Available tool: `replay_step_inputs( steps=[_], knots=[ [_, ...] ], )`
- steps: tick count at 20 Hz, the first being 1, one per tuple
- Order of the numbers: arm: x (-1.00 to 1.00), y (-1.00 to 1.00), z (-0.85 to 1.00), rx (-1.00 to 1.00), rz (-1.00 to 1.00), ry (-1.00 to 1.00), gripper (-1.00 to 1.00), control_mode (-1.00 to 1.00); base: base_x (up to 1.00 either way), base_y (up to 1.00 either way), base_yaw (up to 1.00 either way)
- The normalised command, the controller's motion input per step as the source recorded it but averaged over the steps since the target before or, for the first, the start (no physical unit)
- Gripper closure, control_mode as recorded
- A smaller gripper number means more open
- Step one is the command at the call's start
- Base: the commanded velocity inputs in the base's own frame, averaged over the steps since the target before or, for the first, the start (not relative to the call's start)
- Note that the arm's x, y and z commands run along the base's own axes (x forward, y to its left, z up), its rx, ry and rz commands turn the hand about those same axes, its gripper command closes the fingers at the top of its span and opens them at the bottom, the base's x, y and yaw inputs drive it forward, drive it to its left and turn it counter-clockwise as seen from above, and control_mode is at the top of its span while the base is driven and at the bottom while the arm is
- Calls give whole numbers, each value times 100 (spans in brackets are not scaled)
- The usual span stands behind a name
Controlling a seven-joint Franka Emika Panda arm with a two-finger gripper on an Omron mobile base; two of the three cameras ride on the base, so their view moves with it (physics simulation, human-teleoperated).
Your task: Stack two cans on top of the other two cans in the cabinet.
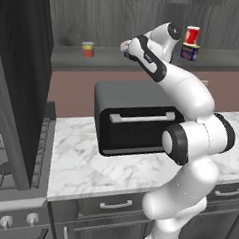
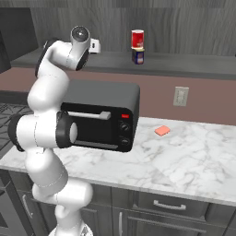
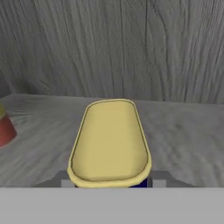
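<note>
No label writing was legible. Your hand (image 3: 109,183) was clamped on the yellow-topped blue can (image 3: 109,142) above the cabinet (image 3: 175,131) shelf; the red can (image 1: 192,35) stood on another blue can (image 1: 190,51), the orange-red can (image 1: 88,49) well apart.

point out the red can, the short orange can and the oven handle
red can (image 1: 192,35) left base view, its side
orange can (image 1: 87,50) left base view, its body
oven handle (image 2: 85,114) right base view, mid bar

A glossy white arm (image 1: 190,146) of rounded, tubular segments is seen, joined by dark black bands; a round dark cap is carried near the wrist (image 2: 80,33).
</note>
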Motion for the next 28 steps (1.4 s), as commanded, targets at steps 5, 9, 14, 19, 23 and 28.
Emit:
replay_step_inputs(
  steps=[5, 9, 14, 19, 23, 28],
  knots=[
    [-15, 2, -2, 1, 4, -1, 100, -100, 0, 0, 0],
    [-38, 0, 10, 4, 5, -7, 100, -100, 0, 0, 0],
    [-49, 9, 26, 1, 4, -8, 100, -100, 0, 0, 0],
    [-31, 14, 32, 0, 1, -9, 100, -100, 0, 0, 0],
    [-21, 19, 23, 0, 0, 0, 100, -100, 0, 0, 0],
    [-17, 18, 20, 0, 0, 0, 100, -100, 0, 0, 0]
  ],
)
